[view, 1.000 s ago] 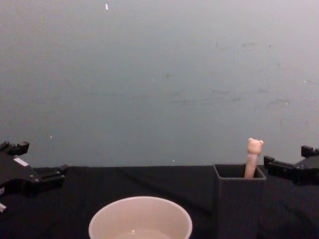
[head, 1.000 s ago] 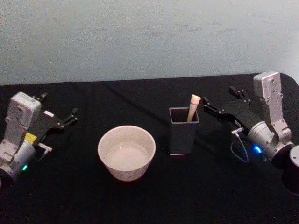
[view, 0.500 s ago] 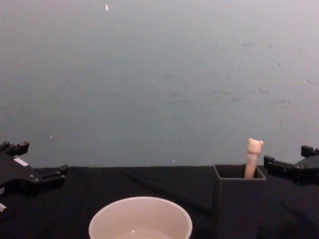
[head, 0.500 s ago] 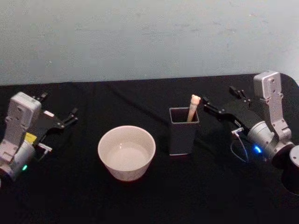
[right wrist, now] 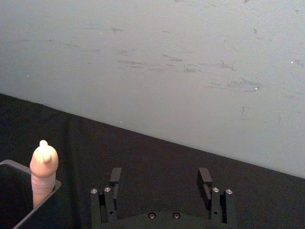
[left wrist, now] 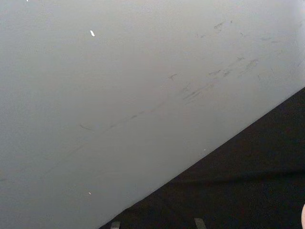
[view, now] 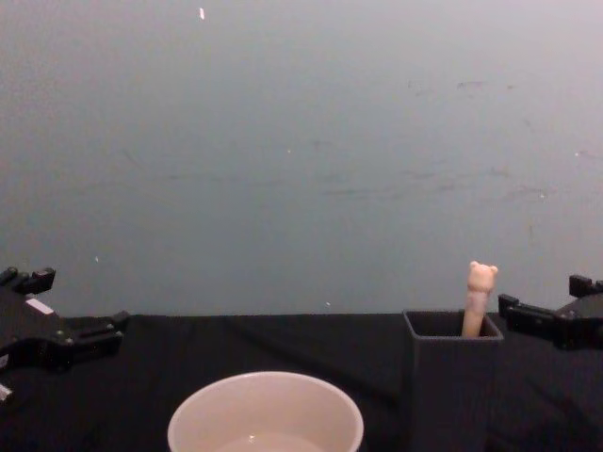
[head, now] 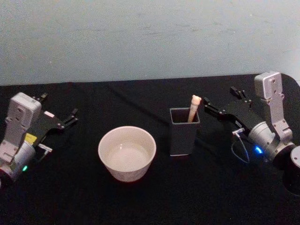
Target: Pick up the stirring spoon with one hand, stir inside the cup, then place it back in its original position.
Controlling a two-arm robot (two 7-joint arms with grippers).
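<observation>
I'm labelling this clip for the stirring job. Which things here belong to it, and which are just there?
Part of the job:
- stirring spoon, standing in the holder
- cup, left of the holder
- right gripper, jaws open, beside the spoon
- dark grey holder, where the spoon goes back

Just there:
- left gripper, open, off to the left
- black table
- grey wall

No readable txt, brand, no. or sign anywhere. Left arm carried a small yellow sticker and a white tag, both too small to make out.
</observation>
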